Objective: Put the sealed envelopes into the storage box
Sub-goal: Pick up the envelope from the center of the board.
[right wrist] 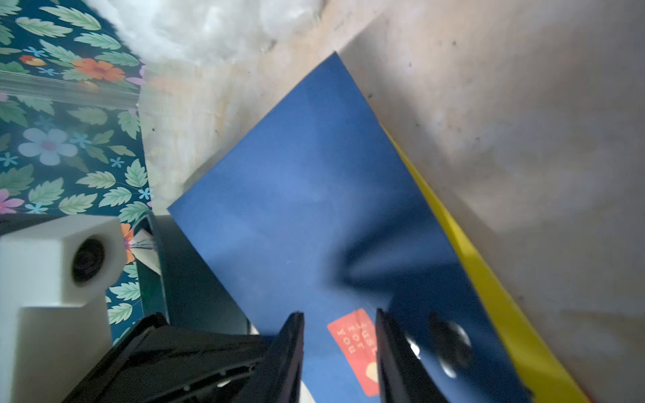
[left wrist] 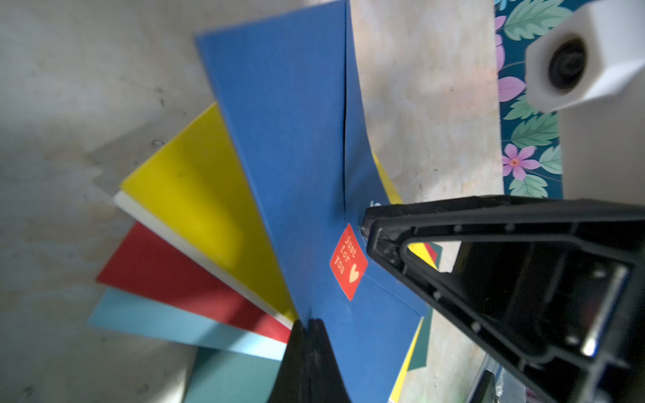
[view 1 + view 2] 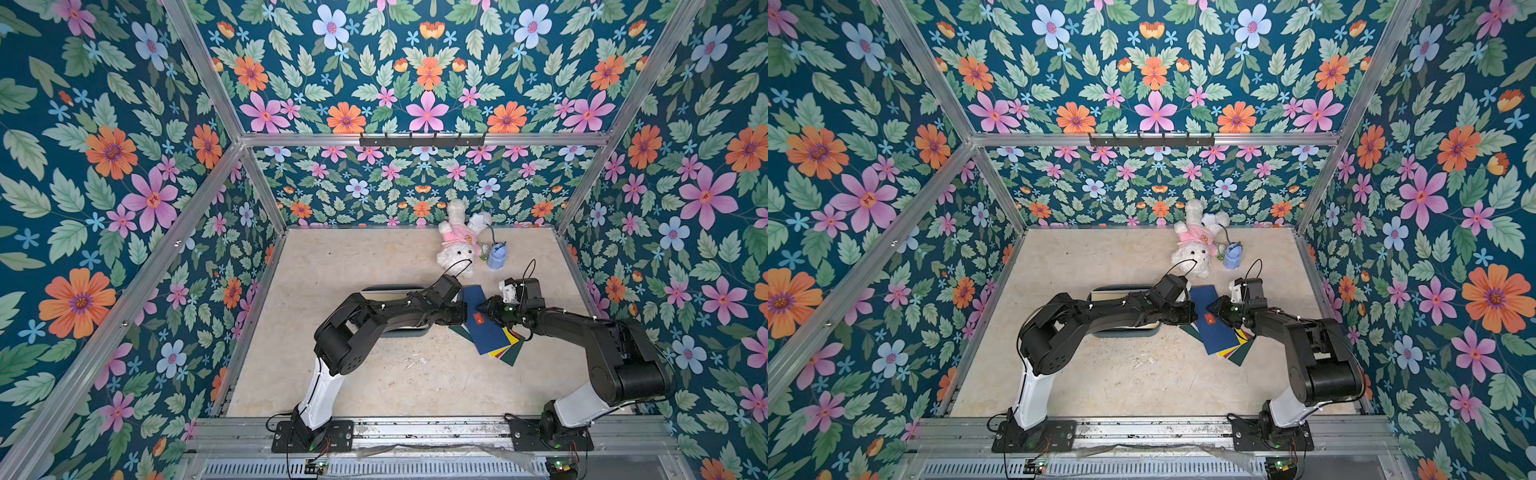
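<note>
top view: blue envelope point(image 3: 486, 332) tops the fanned pile point(image 3: 509, 356), long axis far-to-near, slightly skewed. storage box point(image 3: 376, 287) sits just beside it on robot's left, under l arm, so left gripper point(image 3: 466, 316) is nearer.
l wrist: left gripper point(image 2: 309, 326) clamped on blue envelope's edge; thin matte paper, bowing.
r wrist: right gripper point(image 1: 340, 335) jaws apart, straddling red sticker point(image 1: 356, 345).

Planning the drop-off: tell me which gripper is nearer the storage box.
Left. The left gripper, shut on the blue envelope, is on its side toward the storage box; the right gripper is open over that envelope, farther from the box.
</note>
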Controlling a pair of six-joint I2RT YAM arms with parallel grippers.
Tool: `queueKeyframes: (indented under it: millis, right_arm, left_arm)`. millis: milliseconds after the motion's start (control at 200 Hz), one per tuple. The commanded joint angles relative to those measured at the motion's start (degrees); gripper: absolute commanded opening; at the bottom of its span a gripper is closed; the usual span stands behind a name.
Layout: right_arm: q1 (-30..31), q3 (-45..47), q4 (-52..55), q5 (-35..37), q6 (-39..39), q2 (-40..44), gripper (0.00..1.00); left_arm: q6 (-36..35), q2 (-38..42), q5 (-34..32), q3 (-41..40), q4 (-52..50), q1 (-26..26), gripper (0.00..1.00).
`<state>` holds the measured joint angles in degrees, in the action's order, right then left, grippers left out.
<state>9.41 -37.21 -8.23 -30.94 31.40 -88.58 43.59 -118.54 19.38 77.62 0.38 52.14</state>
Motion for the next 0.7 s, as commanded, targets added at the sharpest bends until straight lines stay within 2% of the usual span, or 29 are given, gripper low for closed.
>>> queueKeyframes:
  millis: [0,315,590,695]
  right_arm:
    - [-0.55,0.13,-1.03,1.43,0.36,3.61,0.45]
    - [-4.66,6.23,-7.69,3.52,0.71,17.80,0.53]
    - [-4.60,16.33,-24.33,2.85,-1.35,31.07,0.66]
    - [-4.60,18.44,-29.76,0.14,-1.30,33.49,0.67]
  left_arm:
    - [-3.65,1.82,0.56,0.40,1.11,-0.20,0.00]
    - [-13.81,6.35,4.96,1.53,0.89,-1.01,0.00]
    - [-20.27,15.13,16.82,-3.99,5.29,-5.22,0.00]
    - [-22.12,18.78,20.74,-5.61,5.40,-7.04,0.00]
